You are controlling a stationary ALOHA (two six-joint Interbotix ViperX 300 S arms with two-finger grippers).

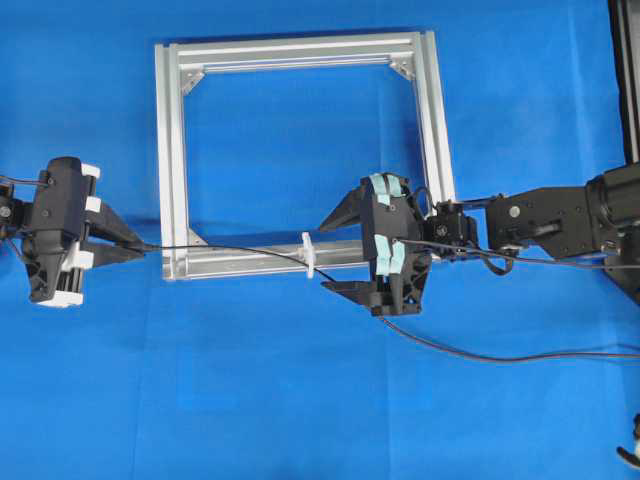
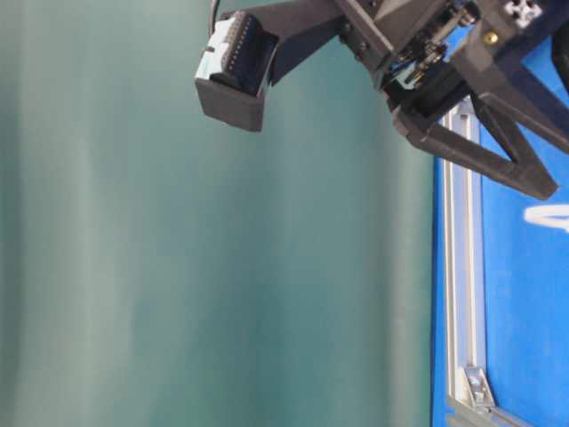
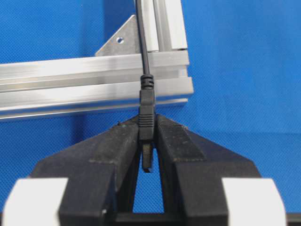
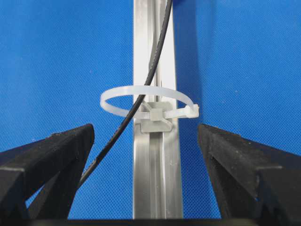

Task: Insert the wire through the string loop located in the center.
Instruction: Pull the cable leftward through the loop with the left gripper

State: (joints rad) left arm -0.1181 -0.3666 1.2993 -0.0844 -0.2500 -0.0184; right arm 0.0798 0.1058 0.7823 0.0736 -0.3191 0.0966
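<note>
The wire (image 4: 123,123) already runs through the string loop (image 4: 148,102) on the frame's near rail; the left gripper (image 3: 146,141) pinches its plug, the right gripper (image 1: 345,250) stands wide open and empty, so I judge the next move is pulling the slack leftward.

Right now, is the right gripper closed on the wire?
No, in the right wrist view the right gripper is wide open, and the wire passes through the string loop untouched.

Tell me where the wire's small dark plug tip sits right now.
Left wrist view: the thin black wire's plug tip is pinched in the left gripper, just off the silver aluminium frame's corner.
</note>
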